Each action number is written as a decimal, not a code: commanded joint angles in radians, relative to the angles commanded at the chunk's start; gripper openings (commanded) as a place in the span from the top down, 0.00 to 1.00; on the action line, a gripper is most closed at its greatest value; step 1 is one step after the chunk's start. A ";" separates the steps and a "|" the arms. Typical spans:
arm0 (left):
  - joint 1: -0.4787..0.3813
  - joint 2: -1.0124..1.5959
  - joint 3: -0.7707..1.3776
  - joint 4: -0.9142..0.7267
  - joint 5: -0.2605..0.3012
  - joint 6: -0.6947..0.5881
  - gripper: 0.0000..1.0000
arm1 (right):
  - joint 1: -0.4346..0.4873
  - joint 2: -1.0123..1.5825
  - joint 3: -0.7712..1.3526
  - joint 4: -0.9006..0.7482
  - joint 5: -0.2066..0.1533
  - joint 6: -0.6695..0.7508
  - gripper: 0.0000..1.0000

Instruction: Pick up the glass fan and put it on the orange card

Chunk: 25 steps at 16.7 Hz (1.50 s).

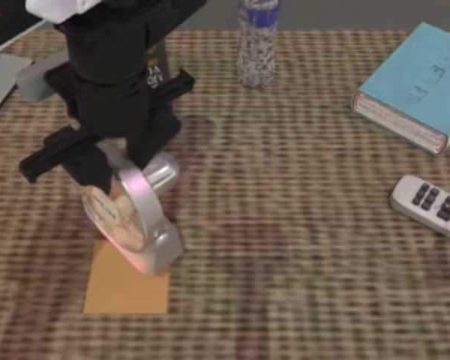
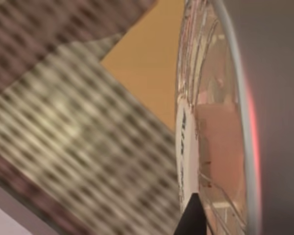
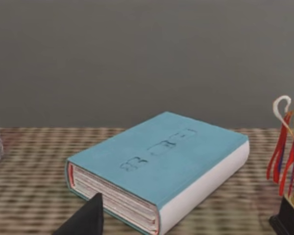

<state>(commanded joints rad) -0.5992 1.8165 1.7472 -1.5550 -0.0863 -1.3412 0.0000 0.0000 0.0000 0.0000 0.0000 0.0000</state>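
Glassy and tilted, the glass fan (image 1: pixel 135 214) hung clamped in the left end effector (image 1: pixel 109 176) near the surface's left edge, its lower corner over the orange card (image 1: pixel 124 289).

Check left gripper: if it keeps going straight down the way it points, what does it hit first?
Likely the orange card: the left gripper holds the glass fan tilted over the card's far edge, so the fan would touch first. Depth unclear.

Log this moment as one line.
left tool: holding glass fan tilted over orange card | right arm: parked, out of top view | release: not yet
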 joint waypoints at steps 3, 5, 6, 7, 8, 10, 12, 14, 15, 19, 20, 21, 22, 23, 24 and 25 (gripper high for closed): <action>0.018 -0.086 -0.131 0.072 0.025 -0.307 1.00 | 0.000 0.000 0.000 0.000 0.000 0.000 0.00; 0.030 -0.135 -0.212 0.119 0.044 -0.476 1.00 | 0.000 0.000 0.000 0.000 0.000 0.000 0.00; 0.036 -0.156 -0.248 0.140 0.054 -0.548 1.00 | 0.000 0.000 0.000 0.000 0.000 0.000 0.00; 0.041 -0.174 -0.280 0.159 0.062 -0.609 1.00 | 0.000 0.000 0.000 0.000 0.000 0.000 0.00; 0.045 -0.188 -0.307 0.175 0.070 -0.659 1.00 | 0.000 0.000 0.000 0.000 0.000 0.000 0.00; 0.051 -0.208 -0.344 0.197 0.081 -0.726 1.00 | 0.000 0.000 0.000 0.000 0.000 0.000 0.00; 0.053 -0.215 -0.358 0.206 0.085 -0.752 1.00 | 0.000 0.000 0.000 0.000 0.000 0.000 0.00; 0.053 -0.215 -0.358 0.206 0.085 -0.752 1.00 | 0.000 0.000 0.000 0.000 0.000 0.000 0.00; 0.053 -0.215 -0.358 0.206 0.085 -0.752 1.00 | 0.000 0.000 0.000 0.000 0.000 0.000 0.00; 0.051 -0.209 -0.372 0.221 0.084 -0.750 1.00 | 0.000 0.000 0.000 0.000 0.000 0.000 0.00; 0.056 -0.207 -0.391 0.243 0.084 -0.751 1.00 | 0.000 0.000 0.000 0.000 0.000 0.000 0.00; 0.059 -0.206 -0.413 0.270 0.085 -0.750 1.00 | 0.000 0.000 0.000 0.000 0.000 0.000 0.00; 0.059 -0.203 -0.437 0.299 0.085 -0.747 1.00 | 0.000 0.000 0.000 0.000 0.000 0.000 0.00; 0.059 -0.200 -0.459 0.324 0.085 -0.745 1.00 | 0.000 0.000 0.000 0.000 0.000 0.000 0.00; 0.061 -0.198 -0.474 0.339 0.085 -0.743 1.00 | 0.000 0.000 0.000 0.000 0.000 0.000 0.00; 0.062 -0.198 -0.478 0.343 0.085 -0.743 1.00 | 0.000 0.000 0.000 0.000 0.000 0.000 0.00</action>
<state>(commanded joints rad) -0.5374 1.6187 1.2687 -1.2122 -0.0010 -2.0845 0.0000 0.0000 0.0000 0.0000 0.0000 0.0000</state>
